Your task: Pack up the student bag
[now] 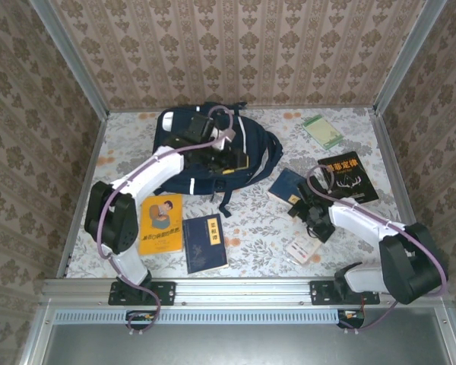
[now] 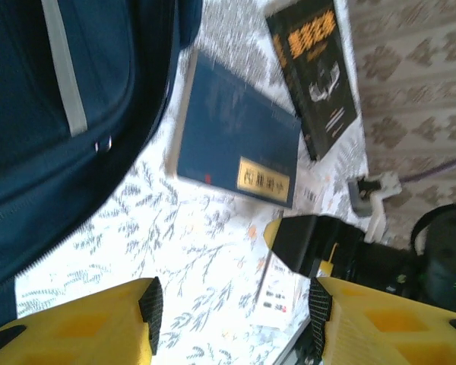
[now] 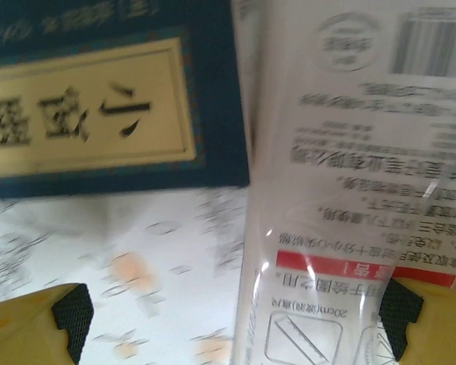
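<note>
The student bag (image 1: 213, 148), a navy backpack with white stripes, lies at the back middle of the table; in the left wrist view the bag (image 2: 61, 114) takes up the left side. My left gripper (image 1: 234, 161) hovers over the bag's right part. Its yellow fingers (image 2: 99, 323) stand apart, so the gripper (image 2: 232, 312) is open with nothing between them. My right gripper (image 1: 308, 220) hangs low and open over the table. A clear packet of rulers (image 3: 349, 190) lies under its right finger (image 3: 399, 319), and a small blue book (image 3: 99, 99) lies beyond.
A yellow book (image 1: 161, 223) and a dark blue book (image 1: 205, 243) lie at the front left. The small blue book (image 1: 286, 185), a black book (image 1: 352, 176) and a green notebook (image 1: 322, 131) lie to the right. The white packet (image 1: 302, 249) sits near the front rail.
</note>
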Action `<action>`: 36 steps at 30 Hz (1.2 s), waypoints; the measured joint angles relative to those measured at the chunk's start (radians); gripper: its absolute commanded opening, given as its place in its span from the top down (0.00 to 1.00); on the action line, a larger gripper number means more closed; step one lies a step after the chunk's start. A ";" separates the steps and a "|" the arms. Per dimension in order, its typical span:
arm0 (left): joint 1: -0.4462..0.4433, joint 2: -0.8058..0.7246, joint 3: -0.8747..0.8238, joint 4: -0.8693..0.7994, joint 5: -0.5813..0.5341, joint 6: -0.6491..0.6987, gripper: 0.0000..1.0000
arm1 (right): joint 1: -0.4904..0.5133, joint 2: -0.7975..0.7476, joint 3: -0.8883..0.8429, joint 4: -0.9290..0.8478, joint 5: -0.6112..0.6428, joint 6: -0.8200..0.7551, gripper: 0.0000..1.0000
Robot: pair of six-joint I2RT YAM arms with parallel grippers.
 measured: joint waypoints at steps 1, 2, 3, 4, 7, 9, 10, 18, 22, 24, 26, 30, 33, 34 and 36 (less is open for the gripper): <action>-0.008 0.000 -0.020 0.010 -0.002 -0.006 0.44 | 0.014 0.005 0.008 0.023 -0.020 0.004 0.02; -0.017 0.000 -0.043 0.019 -0.003 -0.011 0.44 | 0.024 0.006 0.011 0.052 -0.048 0.006 0.02; -0.027 0.000 -0.060 0.024 -0.006 -0.014 0.44 | 0.033 0.006 0.013 0.085 -0.084 0.008 0.03; -0.033 0.002 -0.068 0.028 -0.009 -0.015 0.45 | 0.038 0.004 0.014 0.111 -0.110 0.008 0.03; -0.063 0.010 -0.081 0.045 -0.014 -0.017 0.45 | 0.044 -0.037 0.019 0.131 -0.156 -0.013 0.04; -0.091 0.024 -0.082 0.063 -0.013 -0.018 0.46 | 0.026 -0.106 0.016 0.114 -0.163 -0.033 0.05; -0.103 0.034 -0.082 0.072 -0.013 -0.018 0.46 | 0.013 -0.141 0.012 0.107 -0.164 -0.039 0.06; -0.225 0.229 -0.055 0.105 0.027 -0.019 0.46 | -0.259 -0.393 -0.198 0.037 -0.193 -0.118 0.06; -0.255 0.285 -0.028 0.098 0.044 -0.021 0.46 | -0.344 -0.393 -0.233 0.016 -0.224 -0.151 0.05; -0.259 0.302 -0.004 0.097 0.055 -0.021 0.46 | -0.349 -0.371 -0.241 0.023 -0.253 -0.159 0.05; -0.259 0.321 0.020 0.098 0.070 -0.021 0.46 | -0.351 -0.348 -0.256 0.045 -0.272 -0.159 0.05; -0.259 0.385 0.077 0.093 0.104 -0.017 0.46 | -0.367 -0.345 -0.273 0.069 -0.291 -0.136 0.05; -0.264 0.438 0.117 0.071 0.123 -0.005 0.46 | -0.374 -0.346 -0.280 0.082 -0.294 -0.112 0.05; -0.267 0.451 0.125 0.062 0.127 0.003 0.47 | -0.376 -0.346 -0.280 0.086 -0.296 -0.105 0.05; -0.266 0.459 0.152 0.041 0.137 0.014 0.47 | -0.380 -0.345 -0.282 0.092 -0.299 -0.088 0.06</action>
